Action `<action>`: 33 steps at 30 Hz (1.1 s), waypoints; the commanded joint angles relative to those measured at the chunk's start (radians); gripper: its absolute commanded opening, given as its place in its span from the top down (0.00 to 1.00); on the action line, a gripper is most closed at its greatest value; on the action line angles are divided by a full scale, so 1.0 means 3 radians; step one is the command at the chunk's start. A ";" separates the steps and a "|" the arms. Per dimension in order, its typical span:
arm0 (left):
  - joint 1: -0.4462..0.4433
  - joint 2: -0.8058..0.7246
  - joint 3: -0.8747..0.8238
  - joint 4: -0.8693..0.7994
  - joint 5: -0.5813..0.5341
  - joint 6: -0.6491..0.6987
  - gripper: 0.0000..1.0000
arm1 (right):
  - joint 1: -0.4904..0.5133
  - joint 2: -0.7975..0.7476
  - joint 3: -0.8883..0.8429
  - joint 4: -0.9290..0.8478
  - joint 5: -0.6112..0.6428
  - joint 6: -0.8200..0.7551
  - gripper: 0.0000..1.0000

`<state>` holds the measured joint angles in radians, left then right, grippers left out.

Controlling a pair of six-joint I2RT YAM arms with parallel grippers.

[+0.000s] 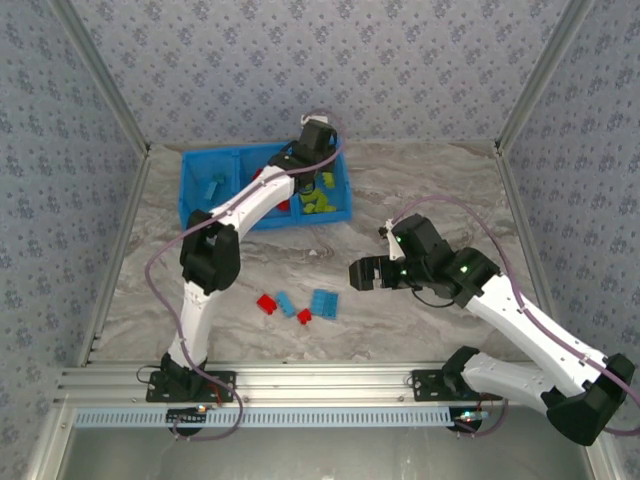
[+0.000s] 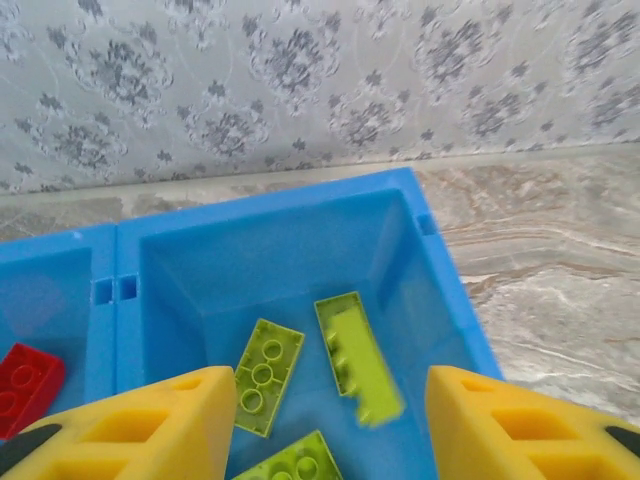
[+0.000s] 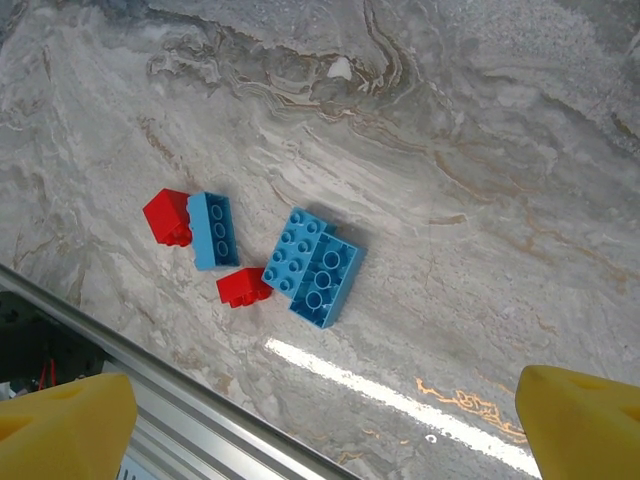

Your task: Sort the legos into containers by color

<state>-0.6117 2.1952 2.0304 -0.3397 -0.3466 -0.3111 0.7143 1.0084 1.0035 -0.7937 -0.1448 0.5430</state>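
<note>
My left gripper (image 1: 318, 180) hangs half open over the right compartment of the blue tray (image 1: 195, 160), its yellow fingers (image 2: 160, 420) spread with nothing between them. Below it a lime brick (image 2: 360, 358) shows blurred, apart from the fingers, beside two other lime bricks (image 2: 265, 375). A red brick (image 2: 25, 385) lies in the middle compartment and a light blue one (image 1: 212, 187) in the left. My right gripper (image 1: 365, 272) is open above the table. To its left lie two red bricks (image 3: 168, 215), a light blue brick (image 3: 213, 230) and a light blue pair (image 3: 313, 265).
The loose bricks (image 1: 295, 305) sit near the table's front middle, close to the aluminium rail (image 3: 200, 420). Patterned walls (image 2: 320, 80) close in the back and sides, right behind the tray. Bare marble (image 1: 430, 180) lies right of the tray.
</note>
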 commanded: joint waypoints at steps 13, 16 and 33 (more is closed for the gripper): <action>-0.0860 -0.2630 -0.2560 -0.0702 0.0312 -0.1145 0.48 | 0.0007 0.0172 -0.0159 0.0242 0.0309 0.0175 0.00; -0.1086 -0.2902 -0.3013 -0.0971 0.0076 -0.1523 0.48 | -0.0007 0.0192 -0.0180 0.0249 0.0283 0.0180 0.00; -0.1474 -0.2566 -0.3889 -0.0932 0.0296 -0.3888 0.50 | -0.0009 0.0163 -0.0317 0.0263 0.0248 0.0233 0.00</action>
<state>-1.0504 1.3842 0.8387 -0.6243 -0.2752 -1.3525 0.7158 1.0679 0.9112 -0.6994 -0.0776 0.5957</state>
